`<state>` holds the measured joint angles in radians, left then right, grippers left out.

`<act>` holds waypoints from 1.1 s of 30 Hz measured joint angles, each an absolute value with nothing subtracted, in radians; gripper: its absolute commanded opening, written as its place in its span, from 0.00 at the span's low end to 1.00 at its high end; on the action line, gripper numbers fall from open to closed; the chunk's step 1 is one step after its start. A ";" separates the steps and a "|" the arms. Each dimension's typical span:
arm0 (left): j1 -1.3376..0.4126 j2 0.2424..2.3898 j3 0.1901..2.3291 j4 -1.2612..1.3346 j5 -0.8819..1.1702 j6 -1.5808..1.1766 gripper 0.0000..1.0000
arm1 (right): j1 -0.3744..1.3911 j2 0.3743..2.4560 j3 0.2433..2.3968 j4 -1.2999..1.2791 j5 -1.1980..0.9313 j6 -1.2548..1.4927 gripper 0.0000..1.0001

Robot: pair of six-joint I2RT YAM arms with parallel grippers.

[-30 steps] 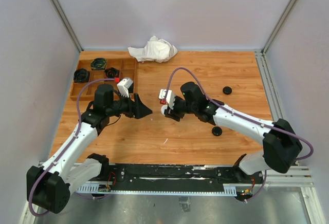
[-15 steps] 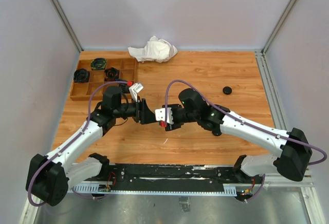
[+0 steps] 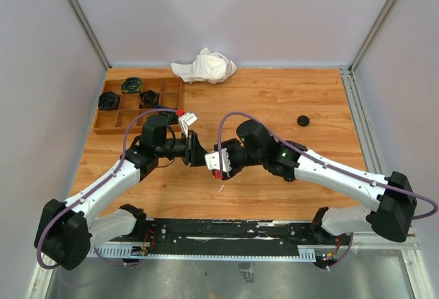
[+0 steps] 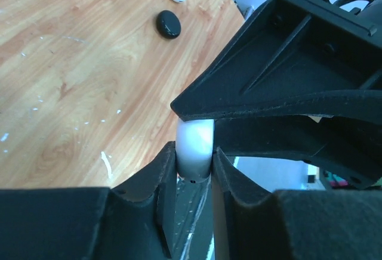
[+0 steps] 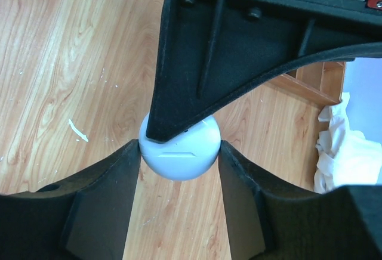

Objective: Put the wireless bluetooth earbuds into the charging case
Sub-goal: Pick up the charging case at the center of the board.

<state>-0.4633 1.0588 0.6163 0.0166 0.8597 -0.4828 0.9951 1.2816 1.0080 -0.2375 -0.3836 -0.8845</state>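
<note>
Nothing is reading as text, label, brand or number in any view, not even on the case point(image 5: 179, 155).

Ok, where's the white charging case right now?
The white charging case is at centre in the top view, held above the table by the left gripper and the right gripper.
</note>
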 measured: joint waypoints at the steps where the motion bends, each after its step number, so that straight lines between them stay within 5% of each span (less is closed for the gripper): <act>1: -0.466 1.059 0.616 0.019 0.859 -0.482 0.12 | 0.995 1.282 1.008 -0.239 -0.384 -0.890 0.61; 9: -0.467 1.027 0.606 0.028 0.805 -0.464 0.00 | 0.995 1.272 1.008 -0.239 -0.381 -0.893 0.82; 19: -0.468 0.832 0.470 0.232 0.672 -0.476 0.00 | 0.927 1.079 0.953 -0.118 -0.522 -0.627 0.82; 33: -0.546 0.647 0.332 0.614 0.606 -0.452 0.00 | 0.879 1.032 0.653 0.471 -0.591 0.028 0.73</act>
<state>-0.5465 0.6468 0.3321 0.6140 0.6060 -0.4522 0.8791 1.0317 0.6525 0.4706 -0.5907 0.0280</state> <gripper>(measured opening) 0.290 0.745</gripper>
